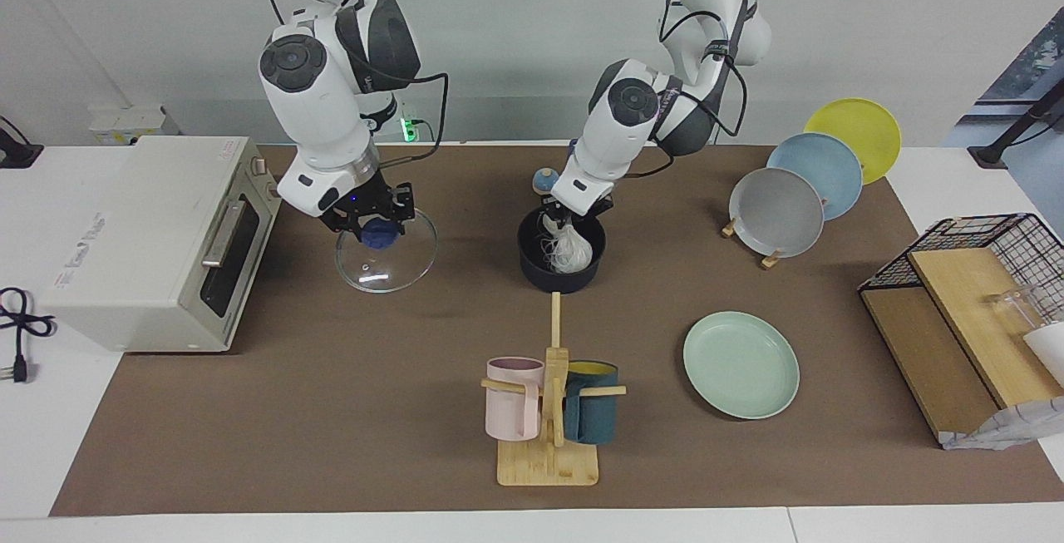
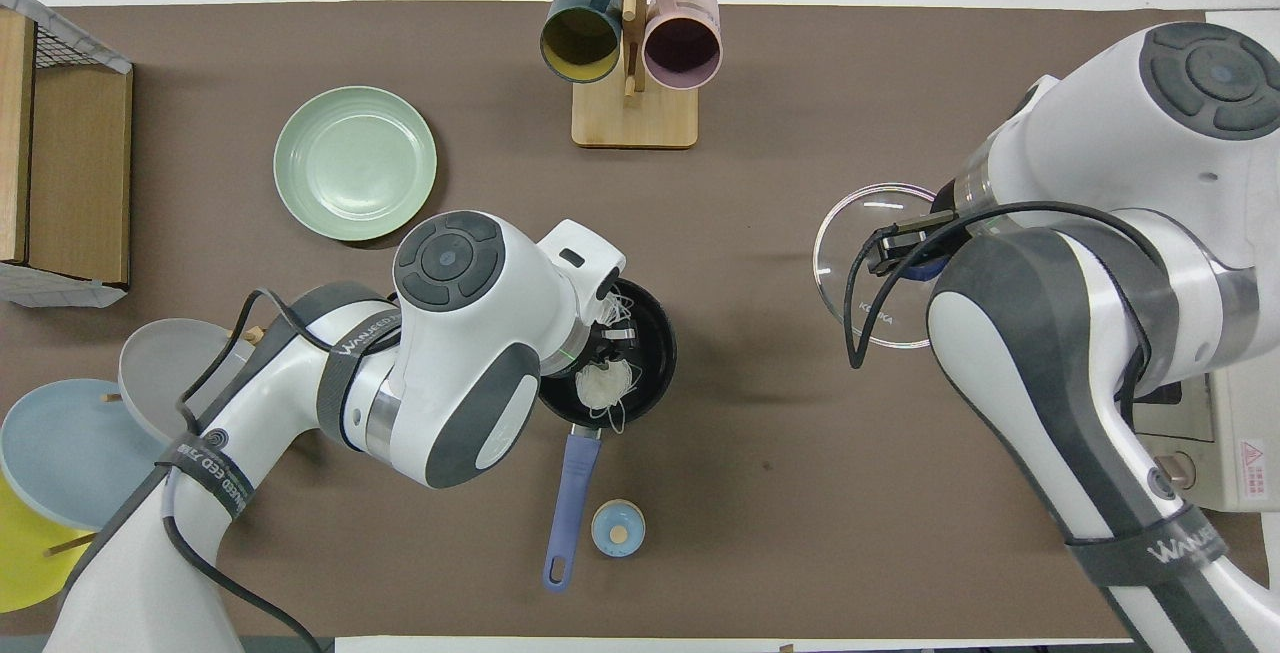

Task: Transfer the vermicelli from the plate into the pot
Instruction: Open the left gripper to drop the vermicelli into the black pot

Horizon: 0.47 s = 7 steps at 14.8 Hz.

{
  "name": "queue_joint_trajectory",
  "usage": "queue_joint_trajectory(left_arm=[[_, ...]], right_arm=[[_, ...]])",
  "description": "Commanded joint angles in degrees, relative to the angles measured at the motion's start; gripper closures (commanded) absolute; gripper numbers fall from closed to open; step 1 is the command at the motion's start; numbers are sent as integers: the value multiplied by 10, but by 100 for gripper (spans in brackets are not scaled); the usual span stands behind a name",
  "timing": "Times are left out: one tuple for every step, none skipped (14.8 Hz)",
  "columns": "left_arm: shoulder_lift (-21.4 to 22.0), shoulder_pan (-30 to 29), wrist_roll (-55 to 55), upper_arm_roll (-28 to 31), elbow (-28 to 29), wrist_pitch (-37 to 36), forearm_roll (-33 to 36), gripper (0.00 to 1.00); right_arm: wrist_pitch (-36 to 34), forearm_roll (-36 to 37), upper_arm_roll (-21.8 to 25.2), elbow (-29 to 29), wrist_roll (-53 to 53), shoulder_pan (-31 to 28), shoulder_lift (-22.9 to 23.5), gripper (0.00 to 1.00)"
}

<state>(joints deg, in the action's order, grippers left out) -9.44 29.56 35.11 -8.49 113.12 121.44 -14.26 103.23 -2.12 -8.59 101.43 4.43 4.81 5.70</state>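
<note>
Vermicelli (image 1: pixel 568 250) is my biggest worry: the clump hangs in the mouth of the pot (image 1: pixel 532 264), pinched in my left gripper (image 1: pixel 555 224), whose fingertips are closed on its top strands. If I let go while loose threads trail over the rim, some could land on the table, and stray strands may cling to my fingers when I lift away and drag the clump back out. The pot sits mid-table, nearer to me than the plate (image 1: pixel 740 364), which now lies bare. Next risk is my right gripper (image 1: pixel 376 225), clamped on the knob of the glass lid (image 1: pixel 387 252) toward the right arm's end, held off the table; swinging it in too soon could trap strands under it.
</note>
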Motion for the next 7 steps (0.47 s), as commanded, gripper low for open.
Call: queue_joint_trajectory(left_arm=[[-2,2,-7,3,21,44,-1,100],[-5,1,-13,3,30,57,-1,100],[-4,1,-22,3,39,73,-1,100],[-4,1,-33,3,42,71,-1,100],[-4,2,-38,4,41,68,5,36],[-3,1,-40,4,38,63,16,0],[3,-4,-42,4,35,50,20,0]], right_arm=[[1,-10,-5,4,26,10,-8,53],[2,-10,-5,4,34,10,-9,53],[3,-10,-10,4,37,10,-9,53],[3,-11,-11,4,37,10,-9,53],[3,-10,-11,5,38,10,-9,53],[3,-10,-12,5,38,10,-9,53],[3,-10,-12,5,41,10,-9,53]])
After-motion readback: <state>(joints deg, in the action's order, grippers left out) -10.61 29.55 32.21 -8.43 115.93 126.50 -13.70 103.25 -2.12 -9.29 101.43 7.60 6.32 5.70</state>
